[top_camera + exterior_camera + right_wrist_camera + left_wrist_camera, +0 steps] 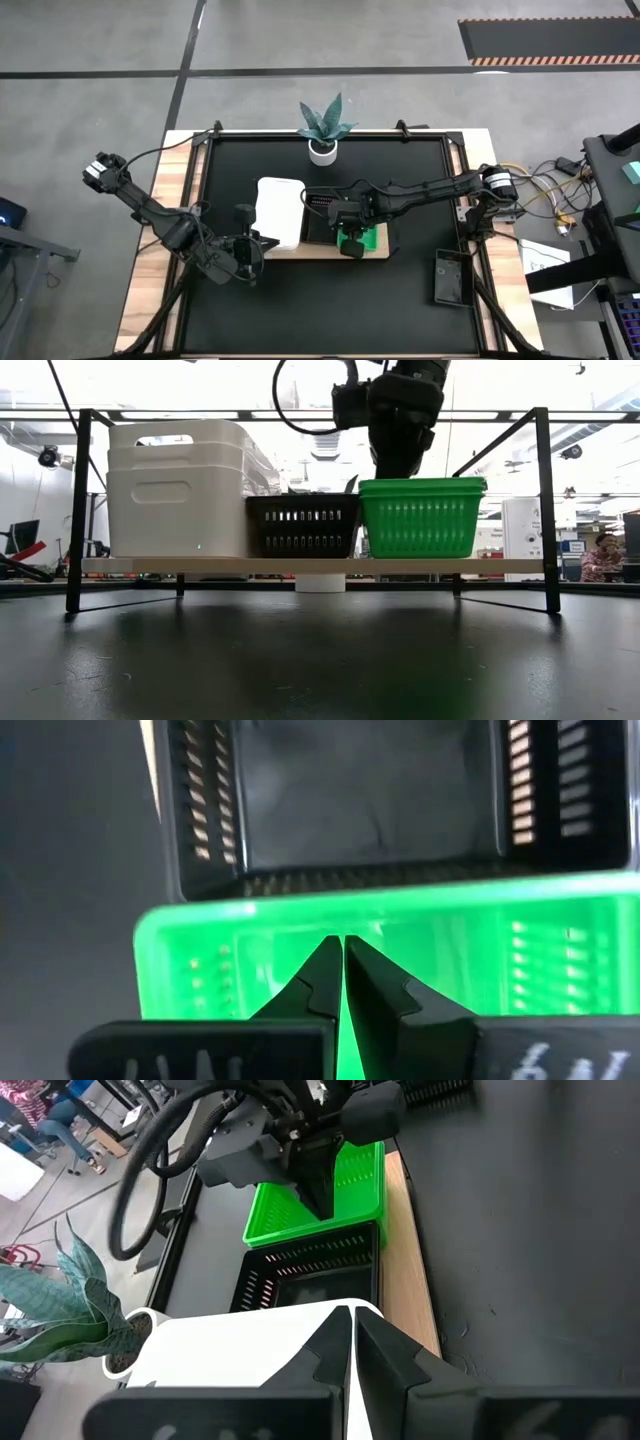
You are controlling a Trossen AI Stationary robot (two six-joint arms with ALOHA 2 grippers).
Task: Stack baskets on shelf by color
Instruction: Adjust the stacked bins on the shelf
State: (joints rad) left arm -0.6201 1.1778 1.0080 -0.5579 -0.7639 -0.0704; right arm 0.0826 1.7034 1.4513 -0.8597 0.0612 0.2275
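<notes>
Three groups of baskets sit side by side on the wooden shelf [300, 565]: a white stack [178, 490] on the left, a black basket [303, 525] in the middle and green baskets [420, 518] on the right. My right gripper [343, 955] is shut, and its fingers [320, 1195] reach down into the top green basket [368, 238]. My left gripper [352, 1342] is shut and empty. It is raised beside the white stack's [280, 212] near left corner and does not show in the low view. My right gripper comes from above, its shut fingers pointing down inside the top green basket [250, 960], near the side next to the black basket. The basket's wall hides the fingertips in the low view. Whether they touch the basket's bottom, I cannot tell.
A white plant pot [322, 150] with a spiky plant stands at the far edge of the black mat [420, 170]. A dark flat device [449, 277] lies at the mat's near right. A black frame [78, 510] stands around the shelf.
</notes>
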